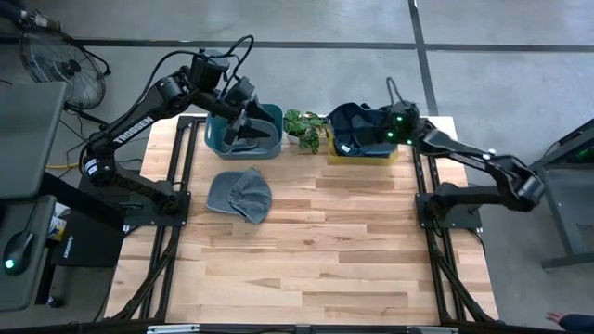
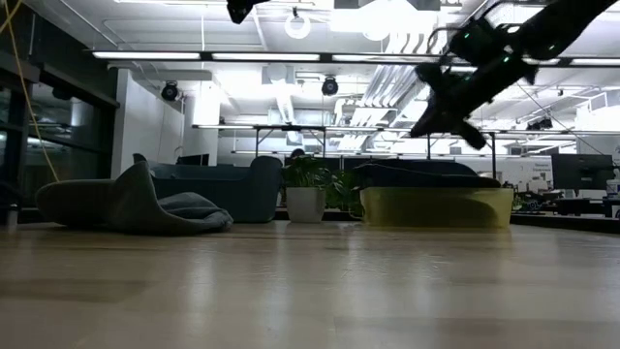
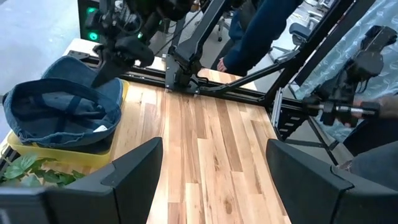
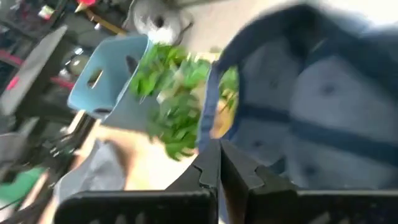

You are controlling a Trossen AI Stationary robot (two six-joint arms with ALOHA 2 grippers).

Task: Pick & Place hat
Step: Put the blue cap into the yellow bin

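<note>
Now my right gripper (image 4: 219, 163), fingers pressed together and empty, hovers over the navy hat (image 1: 357, 125) in the yellow bin (image 1: 364, 156); diving unopened would merely dent the fabric.

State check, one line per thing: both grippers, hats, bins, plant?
left gripper: open, empty, over the blue bin
right gripper: shut, empty, above the navy hat
grey hat: lying flattened on the table, outside any bin
navy hat: opening up, in the yellow bin
blue bin: upright; a grey-blue hat inside, partly hidden by the arm
yellow bin: upright, holding the navy hat
potted plant: upright between the bins
</note>
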